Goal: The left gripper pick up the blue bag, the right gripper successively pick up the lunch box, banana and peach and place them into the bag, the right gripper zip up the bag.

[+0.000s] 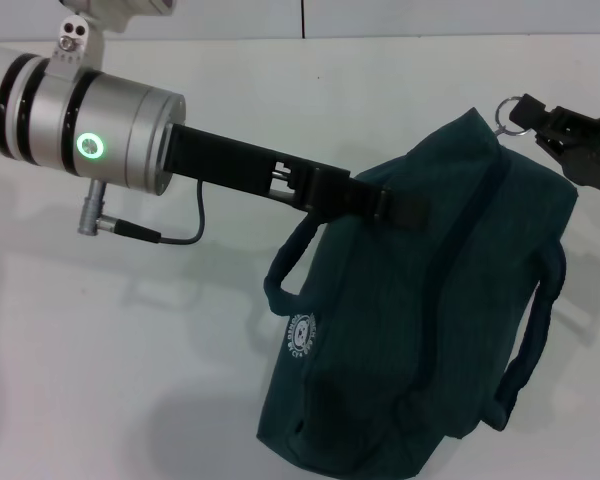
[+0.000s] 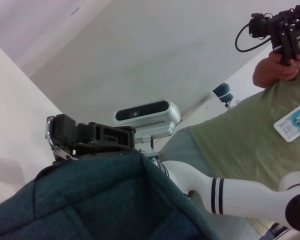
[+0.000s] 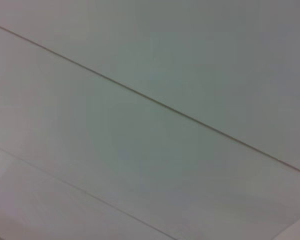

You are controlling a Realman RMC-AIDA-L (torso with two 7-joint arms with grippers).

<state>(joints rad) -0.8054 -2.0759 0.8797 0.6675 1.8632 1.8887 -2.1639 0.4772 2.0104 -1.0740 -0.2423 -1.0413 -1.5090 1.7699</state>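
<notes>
1. The bag (image 1: 410, 310) fills the lower right of the head view, its zippered top and one side facing the camera, above the white desk (image 1: 110, 350).
2. The left hand (image 1: 395, 208) reaches in from the left on a long black mount and is clamped on the bag's upper edge.
3. Two loop handles show in the head view: one (image 1: 285, 265) curls out on the bag's left side just below the left hand, the other (image 1: 535, 330) hangs along its right side.
4. A small round white logo (image 1: 301, 336) sits on the bag's left face, below the nearer handle.
5. The right hand (image 1: 540, 122) sits at the bag's upper right corner, closed on the metal ring pull (image 1: 511, 113) of the zipper.
6. In the left wrist view the right hand (image 2: 65, 137) shows at the bag's (image 2: 105, 200) far corner.
7. Behind it in that view stand the right arm's wrist camera (image 2: 142, 112) and a person (image 2: 250, 130) in a green shirt.
8. The right wrist view shows only a plain pale surface crossed by thin lines.
</notes>
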